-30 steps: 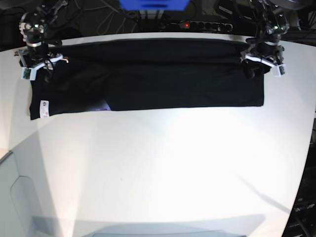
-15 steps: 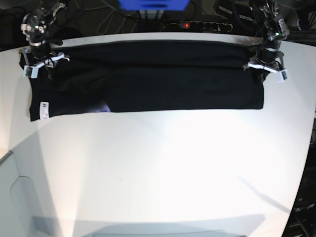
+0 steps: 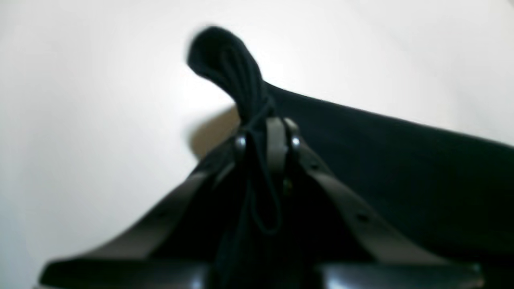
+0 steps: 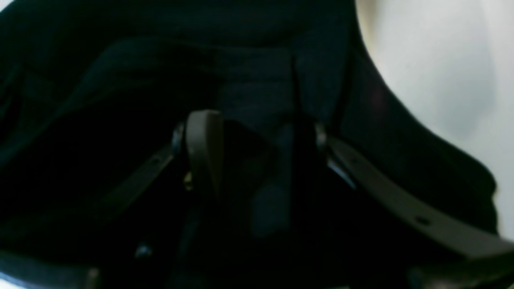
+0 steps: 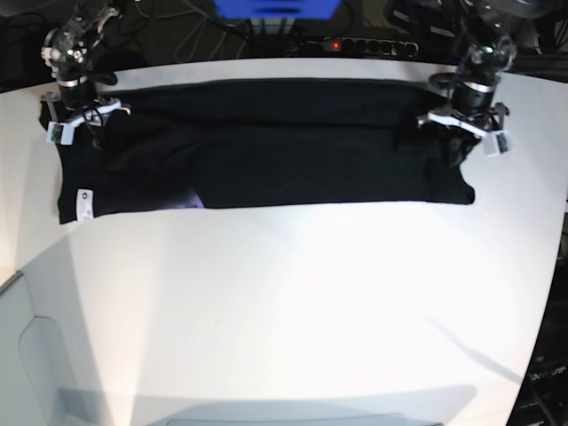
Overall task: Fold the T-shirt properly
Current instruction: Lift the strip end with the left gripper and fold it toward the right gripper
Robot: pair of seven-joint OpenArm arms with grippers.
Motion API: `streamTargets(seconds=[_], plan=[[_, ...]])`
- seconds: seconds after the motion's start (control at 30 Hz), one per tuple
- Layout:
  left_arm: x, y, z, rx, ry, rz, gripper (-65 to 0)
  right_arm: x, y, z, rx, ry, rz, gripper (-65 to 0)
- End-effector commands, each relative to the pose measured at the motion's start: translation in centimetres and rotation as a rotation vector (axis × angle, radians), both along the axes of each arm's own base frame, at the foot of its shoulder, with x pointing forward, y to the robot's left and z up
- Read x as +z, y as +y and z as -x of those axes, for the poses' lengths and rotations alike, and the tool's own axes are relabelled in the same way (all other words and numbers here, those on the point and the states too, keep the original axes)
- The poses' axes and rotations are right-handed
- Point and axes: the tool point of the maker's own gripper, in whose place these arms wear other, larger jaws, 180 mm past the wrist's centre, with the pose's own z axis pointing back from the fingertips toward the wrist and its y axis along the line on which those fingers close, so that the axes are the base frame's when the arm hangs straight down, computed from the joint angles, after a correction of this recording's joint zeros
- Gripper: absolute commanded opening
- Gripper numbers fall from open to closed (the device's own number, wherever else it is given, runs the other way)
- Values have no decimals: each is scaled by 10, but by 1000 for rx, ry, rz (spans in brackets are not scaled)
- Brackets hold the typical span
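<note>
Now, shirt place: the T-shirt (image 5: 266,146) lies on the far half of the white table (image 5: 293,302), folded into a long black band
Long axis: runs side to side across the base view, parallel to the table's far edge, one end under each gripper
Ends: the end on the base view's left is wider and reaches nearer the camera; the end on that view's right is narrower, with a rumpled corner
Label: a small white label (image 5: 85,202) sits on the near corner of the left-of-view end
Print: a sliver of purple (image 5: 188,199) peeps out at the near edge, left of middle
Left gripper (image 3: 266,138): clamped tight on a bunch of black cloth, which sticks out past the tips as a rounded tuft (image 3: 225,60); in the base view it stands at the right-of-view end
Right gripper (image 4: 251,136): jaws parted, with a fold of black cloth between them; whether it truly grips that fold I cannot tell, the wrist view being dark
Change, left gripper: a second ago it stood at the far corner of the shirt; it now sits nearer the camera and further inward along the band
Change, shirt: the right-of-view end was flat and square-cornered; it is now pulled in and creased
Change, right gripper: hardly shifted at its corner
Containers: I see no container holding anything
</note>
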Motion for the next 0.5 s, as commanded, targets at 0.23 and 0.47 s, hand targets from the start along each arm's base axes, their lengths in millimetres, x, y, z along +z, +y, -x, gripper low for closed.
streamTargets(seconds=[0.23,0.47], plan=[[1,-131,-2,-322,-14,174,-650,-9,10,4,43,60,-5,-356],[8,-195,-16,-482,-48,232,-650,-8,10,3,45,58,-4,-356]])
